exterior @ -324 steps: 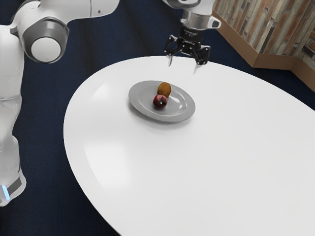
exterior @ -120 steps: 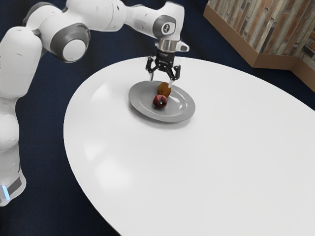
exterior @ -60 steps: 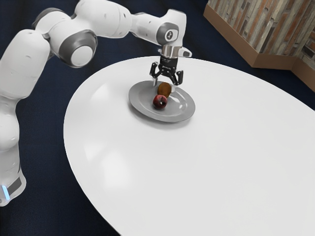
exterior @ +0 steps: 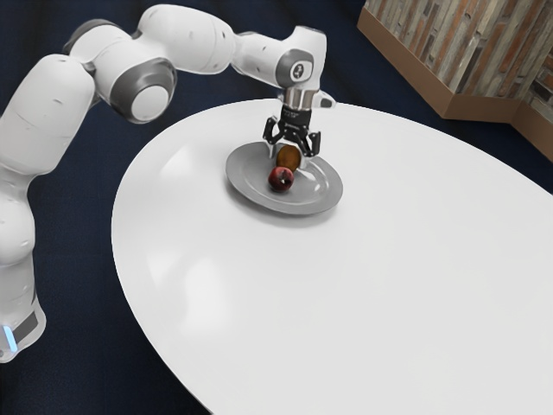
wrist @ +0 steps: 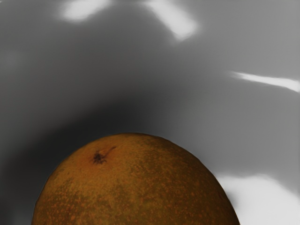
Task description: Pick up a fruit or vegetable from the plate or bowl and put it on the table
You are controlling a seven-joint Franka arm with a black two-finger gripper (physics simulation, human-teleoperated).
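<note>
My gripper (exterior: 288, 161) is low over the plate's far part in the exterior view, its fingers open on either side of the orange fruit (exterior: 289, 158). In the wrist view, the top of the orange fruit (wrist: 136, 183) is close under my hand, with a small dark stem mark. Touching or nearly touching it, a red apple (exterior: 281, 180) lies on the near side. Both fruits rest on the grey plate (exterior: 302, 206); the plate's shiny surface (wrist: 211, 42) is behind the fruit in the wrist view.
The white oval table (exterior: 346, 294) extends from the plate toward the exterior view's right and the near side. Beyond its far edge are a dark blue floor (exterior: 207, 82) and a wood-panelled wall (exterior: 484, 52) at the upper right.
My hand has come from high beyond the plate down over it, and has most recently lowered further around the orange fruit. Both fruits and the plate have stayed put.
</note>
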